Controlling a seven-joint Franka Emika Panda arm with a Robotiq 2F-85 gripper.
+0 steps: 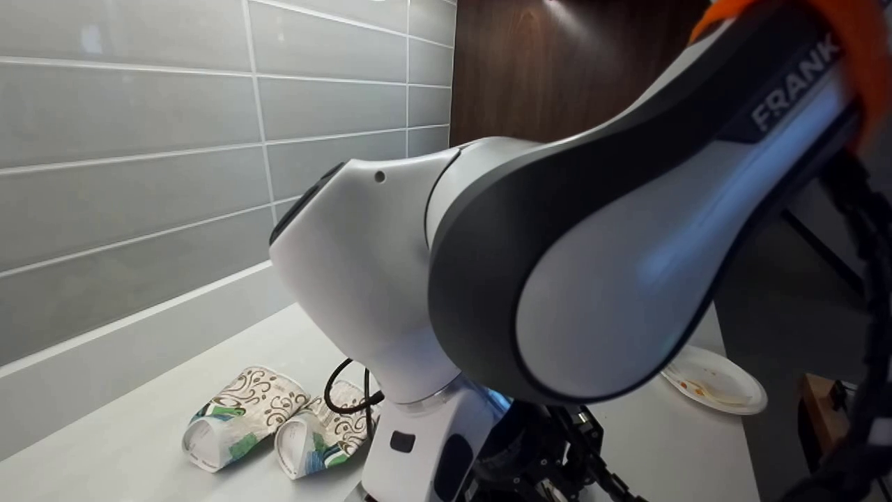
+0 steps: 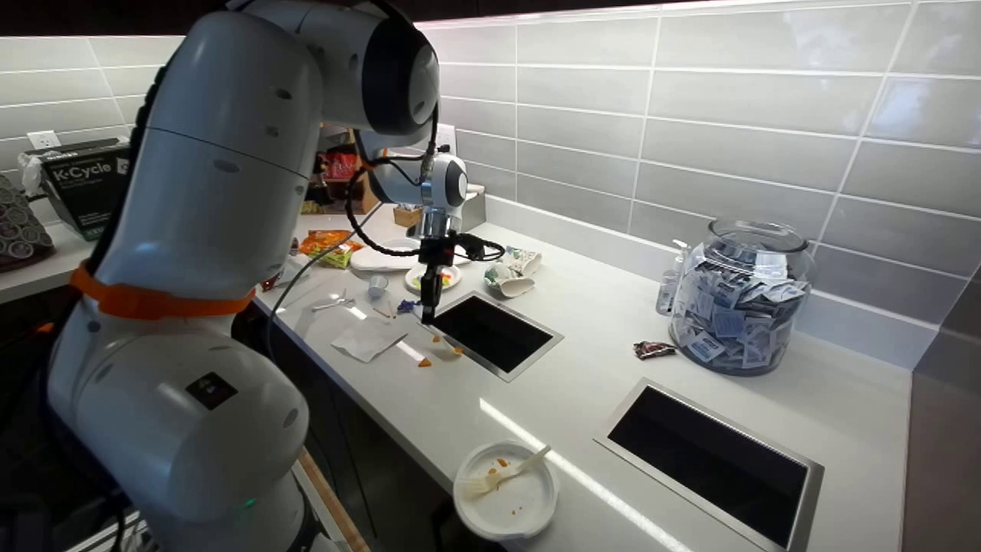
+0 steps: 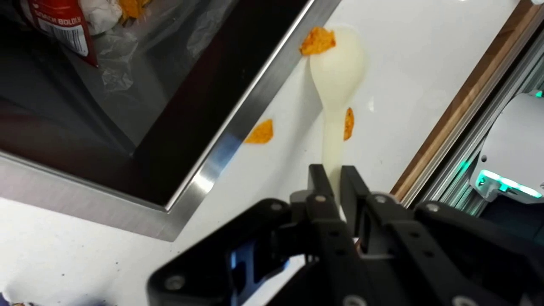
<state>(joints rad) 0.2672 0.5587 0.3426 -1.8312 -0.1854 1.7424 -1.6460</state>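
Pale spoon (image 3: 335,110), right of centre in the wrist frame: its handle is being pinched by the hand (image 3: 332,170), the broad end pointing to the top. An orange chip (image 3: 317,41) is overlapping that end's left edge; whether it is being touched cannot be told. A metal-rimmed bin (image 3: 255,102) is filling the upper left, set into the counter (image 3: 403,55). Slow, level moves are probably being called for: the thin handle is being gripped far from the broad end and could easily be twisted.
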